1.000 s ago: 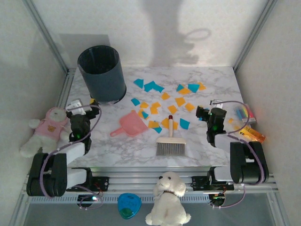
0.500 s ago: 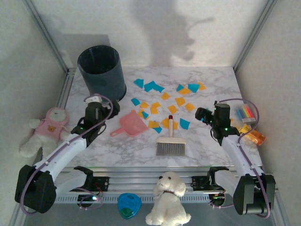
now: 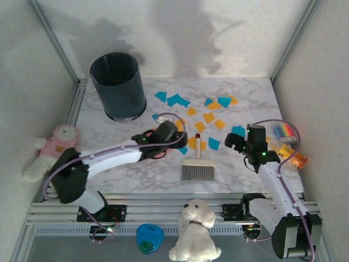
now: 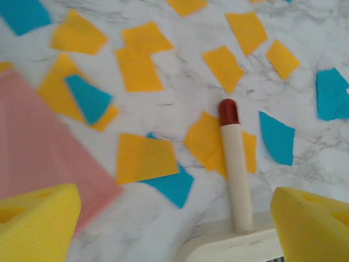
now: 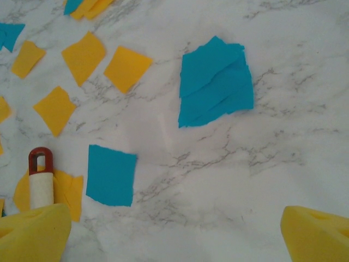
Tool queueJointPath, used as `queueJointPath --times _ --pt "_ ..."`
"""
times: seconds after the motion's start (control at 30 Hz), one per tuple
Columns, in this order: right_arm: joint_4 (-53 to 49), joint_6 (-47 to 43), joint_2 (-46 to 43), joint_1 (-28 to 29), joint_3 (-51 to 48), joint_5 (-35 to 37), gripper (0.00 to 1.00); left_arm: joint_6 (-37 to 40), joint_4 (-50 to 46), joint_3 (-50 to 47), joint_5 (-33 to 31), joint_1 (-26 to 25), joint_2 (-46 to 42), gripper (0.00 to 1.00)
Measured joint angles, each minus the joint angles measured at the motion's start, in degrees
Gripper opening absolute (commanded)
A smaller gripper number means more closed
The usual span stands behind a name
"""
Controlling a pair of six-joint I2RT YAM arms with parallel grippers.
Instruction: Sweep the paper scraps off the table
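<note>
Orange-yellow and teal paper scraps (image 3: 209, 117) lie scattered over the middle and back of the marble table (image 3: 256, 93). A hand brush (image 3: 197, 164) lies in front of them, its red-tipped handle (image 4: 235, 169) pointing at the scraps. My left gripper (image 3: 177, 137) hovers open over the scraps (image 4: 143, 157), with the pink dustpan (image 4: 38, 153) at its left finger and the brush handle near its right finger. My right gripper (image 3: 235, 143) hangs open above bare marble, close to two teal scraps (image 5: 215, 82). In the right wrist view the brush handle tip (image 5: 41, 183) is by that gripper's left finger (image 5: 32, 234).
A dark bin (image 3: 118, 84) stands at the back left. A teddy in pink (image 3: 54, 150) lies off the left edge. A white plush dog (image 3: 195, 229) sits at the front rail. A striped block (image 3: 284, 132) and an orange bottle-like toy (image 3: 294, 158) lie at the right.
My left arm has stretched from the table's left side to the middle, now over the dustpan and scraps. My right arm has unfolded and its gripper has drawn back a little toward the front rail.
</note>
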Motion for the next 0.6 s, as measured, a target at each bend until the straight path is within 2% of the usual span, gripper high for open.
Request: queueJointPath --times 0.17,0.4,0.53,0.6 --pt "-0.85 0.00 -0.04 -0.02 0.00 0.57 0.99 0.11 -4.96 12.98 -2.19 -4.68 12.81 0.76" --pt "-2.16 0.00 -0.04 -0.02 0.00 1.55 0.99 0.11 -11.52 25.05 -3.02 -8.02 25.51 0.71" --pt "-2.58 0.00 -0.04 -0.02 0.00 2.05 0.99 0.00 -14.62 27.98 -4.11 -8.94 28.83 0.54" --pt "-2.58 0.00 -0.04 -0.02 0.00 2.58 0.99 -0.02 -15.72 29.00 -4.28 -9.01 29.94 0.51"
